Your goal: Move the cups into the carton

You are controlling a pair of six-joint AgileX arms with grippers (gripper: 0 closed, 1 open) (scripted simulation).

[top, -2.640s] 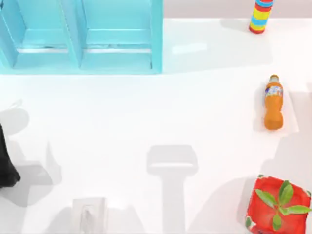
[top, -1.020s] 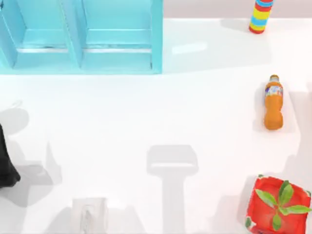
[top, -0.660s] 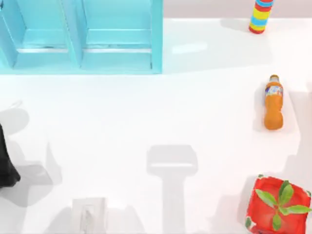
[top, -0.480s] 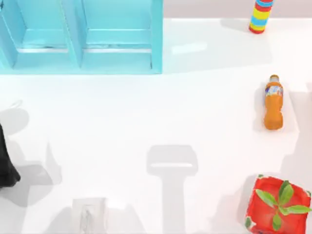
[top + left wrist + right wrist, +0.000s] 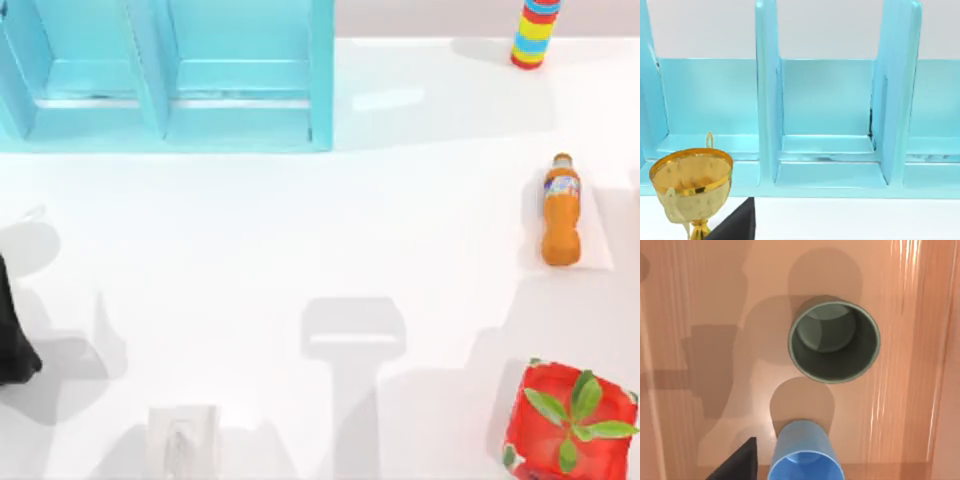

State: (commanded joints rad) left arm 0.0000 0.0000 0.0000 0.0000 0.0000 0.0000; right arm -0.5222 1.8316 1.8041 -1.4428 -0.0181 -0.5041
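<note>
Standing upright: olive-grey cup [image 5: 834,339], blue cup [image 5: 805,456] | orange bottle [image 5: 561,210] apart | grip: cannot tell

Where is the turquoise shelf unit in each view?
Top view: turquoise shelf unit, upper left corner.
Left wrist view: across the picture, behind a gold trophy.
Right wrist view: blue cup, olive cup, brown surface.
Shared landmark: its upright dividers.

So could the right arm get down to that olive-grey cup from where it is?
Probably yes. In the right wrist view the olive-grey cup stands upright and open-mouthed directly below the camera on a brownish surface. The blue cup stands apart beside it, and nothing lies over either.
</note>
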